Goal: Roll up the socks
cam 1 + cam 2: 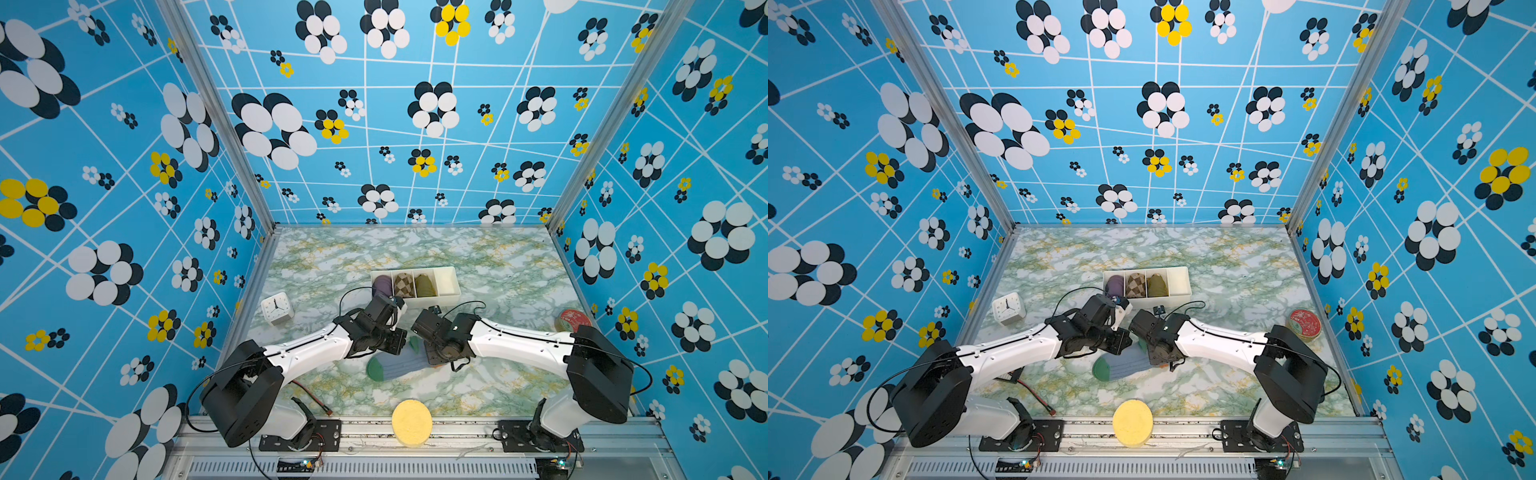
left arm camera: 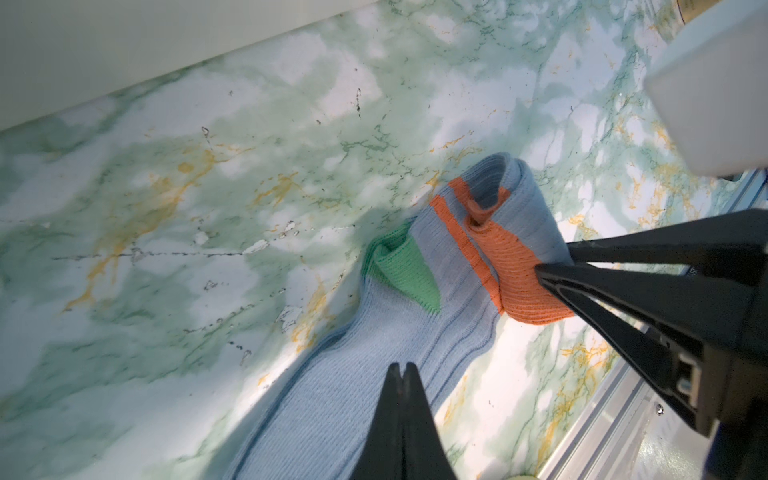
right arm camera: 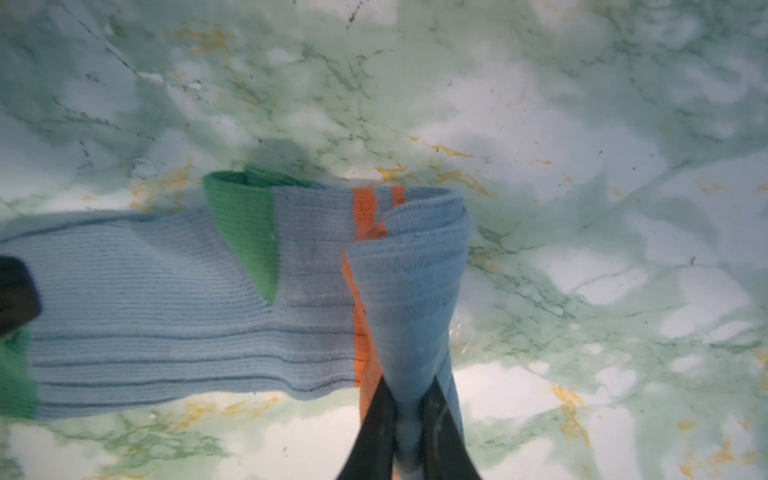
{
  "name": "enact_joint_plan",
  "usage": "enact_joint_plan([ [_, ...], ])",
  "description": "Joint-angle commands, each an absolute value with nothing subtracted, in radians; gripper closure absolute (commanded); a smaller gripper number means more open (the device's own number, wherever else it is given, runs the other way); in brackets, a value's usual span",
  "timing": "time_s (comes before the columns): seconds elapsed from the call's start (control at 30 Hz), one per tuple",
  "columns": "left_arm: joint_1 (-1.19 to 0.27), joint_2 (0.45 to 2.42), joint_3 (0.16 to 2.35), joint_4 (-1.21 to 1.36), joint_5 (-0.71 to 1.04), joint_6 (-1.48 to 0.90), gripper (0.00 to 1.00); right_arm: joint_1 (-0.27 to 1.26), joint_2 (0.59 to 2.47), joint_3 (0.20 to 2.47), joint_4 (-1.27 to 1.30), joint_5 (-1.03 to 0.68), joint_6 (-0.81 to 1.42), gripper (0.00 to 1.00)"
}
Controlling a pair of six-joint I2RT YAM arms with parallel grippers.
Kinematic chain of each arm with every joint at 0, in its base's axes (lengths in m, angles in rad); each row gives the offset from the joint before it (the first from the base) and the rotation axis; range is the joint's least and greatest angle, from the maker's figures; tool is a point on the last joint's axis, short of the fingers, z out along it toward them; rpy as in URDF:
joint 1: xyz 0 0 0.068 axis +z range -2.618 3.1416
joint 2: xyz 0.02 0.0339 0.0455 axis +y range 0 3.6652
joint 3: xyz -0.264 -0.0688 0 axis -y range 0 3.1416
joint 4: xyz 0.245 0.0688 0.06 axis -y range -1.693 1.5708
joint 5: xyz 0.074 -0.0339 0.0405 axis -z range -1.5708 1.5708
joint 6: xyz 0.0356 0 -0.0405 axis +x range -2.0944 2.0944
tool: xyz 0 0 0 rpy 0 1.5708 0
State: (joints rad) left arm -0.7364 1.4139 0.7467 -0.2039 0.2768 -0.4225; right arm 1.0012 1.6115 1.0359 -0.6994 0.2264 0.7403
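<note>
Both top views are looking steeply down from high overhead, sharing the whole green-veined marble-print tabletop [image 1: 498, 257] [image 1: 1225, 257]. Wrist views are peering close past left claw [image 2: 401, 370] and right claw [image 3: 409, 415], both sharing grey-blue ribbed orange-cuffed socks [image 2: 332, 395] [image 3: 166, 291] at the tips.

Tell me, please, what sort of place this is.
Probably a robot test booth rather than a home: blue flower-print walls on aluminium posts box in a marble-look table, and the left arm and right arm are bolted to a rail.
</note>
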Motion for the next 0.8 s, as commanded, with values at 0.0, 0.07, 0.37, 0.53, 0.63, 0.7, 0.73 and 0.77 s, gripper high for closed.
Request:
enact_joint_plan([
  [0.0, -0.727, 1.385, 0.726, -0.206, 0.284, -0.411, 1.0, 1.012, 1.622, 1.068, -0.72, 0.223, 0.754, 0.82],
  [0.07, -0.726, 1.387, 0.724, -0.203, 0.284, -0.412, 1.0, 1.012, 1.623, 1.07, -0.714, 0.217, 0.753, 0.8],
  [0.37, -0.725, 1.396, 0.727, -0.202, 0.291, -0.408, 1.0, 1.012, 1.624, 1.061, -0.662, 0.176, 0.753, 0.76],
  [0.53, -0.724, 1.399, 0.729, -0.202, 0.294, -0.407, 1.0, 1.012, 1.625, 1.058, -0.639, 0.159, 0.752, 0.73],
  [0.63, -0.724, 1.401, 0.731, -0.202, 0.295, -0.407, 1.0, 1.012, 1.626, 1.053, -0.626, 0.15, 0.75, 0.72],
  [0.7, -0.725, 1.402, 0.732, -0.201, 0.295, -0.407, 1.0, 1.012, 1.626, 1.045, -0.613, 0.139, 0.75, 0.72],
  [0.73, -0.724, 1.404, 0.734, -0.201, 0.296, -0.407, 1.0, 1.014, 1.623, 1.042, -0.604, 0.132, 0.751, 0.72],
  [0.77, -0.724, 1.406, 0.736, -0.201, 0.296, -0.407, 1.0, 1.013, 1.623, 1.038, -0.595, 0.126, 0.752, 0.72],
])
